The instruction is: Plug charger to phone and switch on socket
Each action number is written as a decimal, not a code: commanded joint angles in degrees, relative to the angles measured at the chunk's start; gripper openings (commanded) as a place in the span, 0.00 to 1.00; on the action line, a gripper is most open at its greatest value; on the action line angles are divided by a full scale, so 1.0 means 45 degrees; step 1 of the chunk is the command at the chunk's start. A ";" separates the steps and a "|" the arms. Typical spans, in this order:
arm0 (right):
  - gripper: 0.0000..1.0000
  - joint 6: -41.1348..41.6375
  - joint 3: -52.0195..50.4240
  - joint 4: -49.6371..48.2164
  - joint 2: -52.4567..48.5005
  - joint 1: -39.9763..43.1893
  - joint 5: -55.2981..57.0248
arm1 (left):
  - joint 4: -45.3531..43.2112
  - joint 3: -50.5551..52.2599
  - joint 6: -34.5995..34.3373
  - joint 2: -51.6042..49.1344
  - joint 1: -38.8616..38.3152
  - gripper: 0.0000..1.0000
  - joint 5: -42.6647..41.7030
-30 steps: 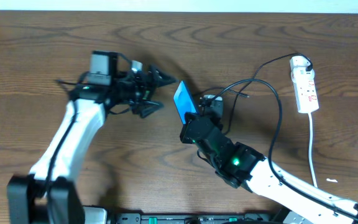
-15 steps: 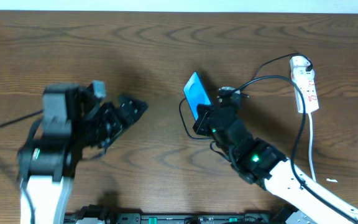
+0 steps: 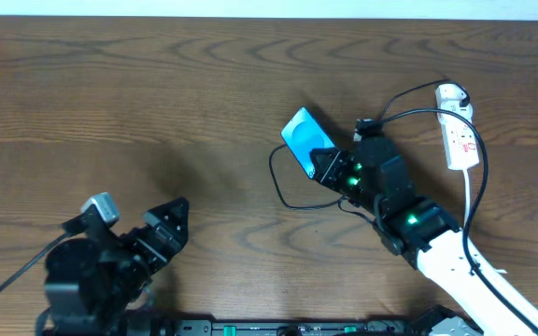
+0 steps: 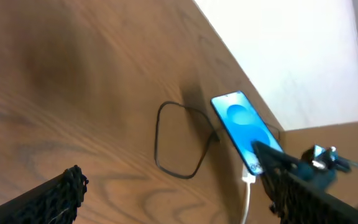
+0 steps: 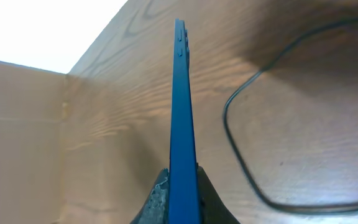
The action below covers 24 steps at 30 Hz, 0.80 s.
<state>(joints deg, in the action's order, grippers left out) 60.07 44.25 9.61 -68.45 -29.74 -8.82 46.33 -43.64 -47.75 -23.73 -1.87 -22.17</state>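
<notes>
The phone (image 3: 304, 140) is up on edge near the middle of the tabletop (image 3: 157, 93), clamped in the right tool (image 3: 320, 164). The charger cable (image 3: 272, 177) loops on the tabletop just in front of it and runs right toward the power strip (image 3: 459, 126) at the far right. The left tool (image 3: 168, 227) hangs at the front left, well apart.

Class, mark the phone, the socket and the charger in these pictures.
phone (image 3: 304, 140), overhead view, on its cyan screen.
socket (image 3: 460, 135), overhead view, on the middle of its white body.
charger (image 4: 156, 140), left wrist view, on the left side of the black cable loop.
</notes>
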 commanded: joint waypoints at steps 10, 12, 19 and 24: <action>0.01 0.1894 -0.0908 -0.0486 0.0306 0.1797 -0.4269 | -0.2890 0.1899 -0.2623 -0.0544 0.0063 0.98 -0.1613; 0.01 0.1933 -0.1229 -0.0928 0.0306 0.1885 -0.4507 | -0.2968 0.1899 -0.2803 -0.0617 0.0068 0.98 -0.1613; 0.01 0.2225 -0.1875 -0.2064 0.0301 0.1933 -0.4843 | -0.3633 0.1899 -0.2905 -0.0884 0.0063 0.98 -0.2142; 0.01 0.2225 -0.1875 -0.2302 0.0301 0.1933 -0.4945 | -0.3667 0.1904 -0.3084 -0.1078 0.0063 0.98 -0.2283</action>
<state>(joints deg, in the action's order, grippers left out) 69.54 35.51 0.51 -68.34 -21.50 -29.02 30.15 -35.16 -60.66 -28.12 -1.87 -31.03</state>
